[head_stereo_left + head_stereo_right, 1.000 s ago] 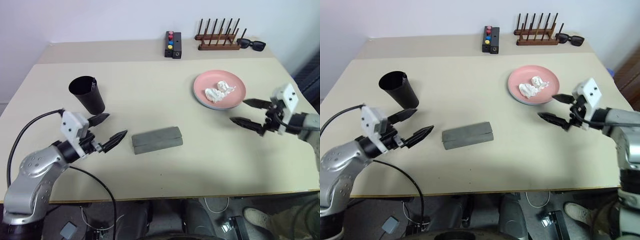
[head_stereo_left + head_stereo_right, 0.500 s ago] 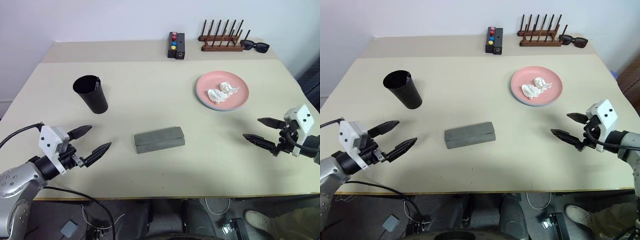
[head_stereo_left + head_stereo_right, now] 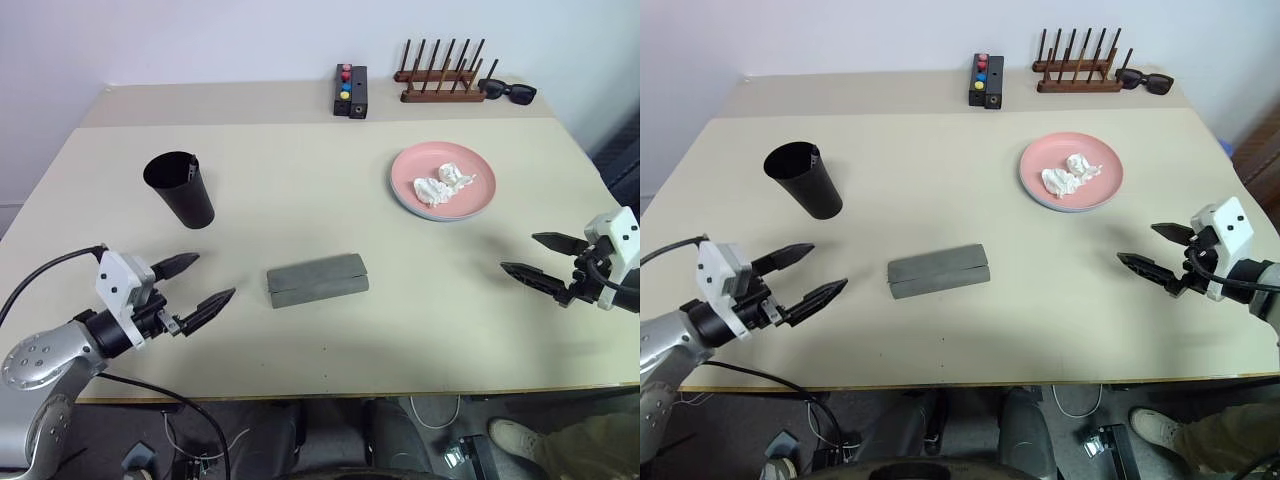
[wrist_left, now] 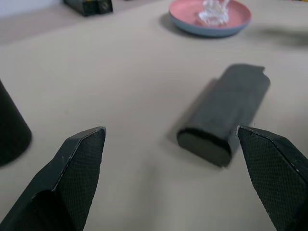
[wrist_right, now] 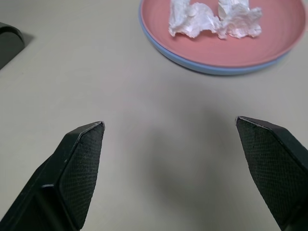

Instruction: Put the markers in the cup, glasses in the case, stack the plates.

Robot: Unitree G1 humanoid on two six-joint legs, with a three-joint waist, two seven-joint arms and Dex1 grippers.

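Note:
The black cup (image 3: 180,190) stands upright at the table's left; something thin pokes up at its rim, and I cannot tell if it is a marker. The grey case (image 3: 317,279) lies shut in the middle. The glasses are in view at the back right. A salmon pink plate (image 3: 443,180) rests on the light blue plate (image 5: 211,67), of which just the rim shows. My left gripper (image 3: 213,276) hovers open left of the case (image 4: 224,113), below the cup. My right gripper (image 3: 519,252) is open and empty near the right edge, apart from the plates.
Crumpled white paper (image 3: 440,186) lies on the pink plate. At the back stand a black box with coloured buttons (image 3: 350,90), a wooden peg rack (image 3: 440,80) and black sunglasses (image 3: 508,92). Bare tabletop (image 3: 430,300) spreads between the case and my right gripper.
My right gripper has drawn away from the plates, rightward and toward the near edge. The left gripper has barely shifted. Both stay open. The view itself has tilted a little.

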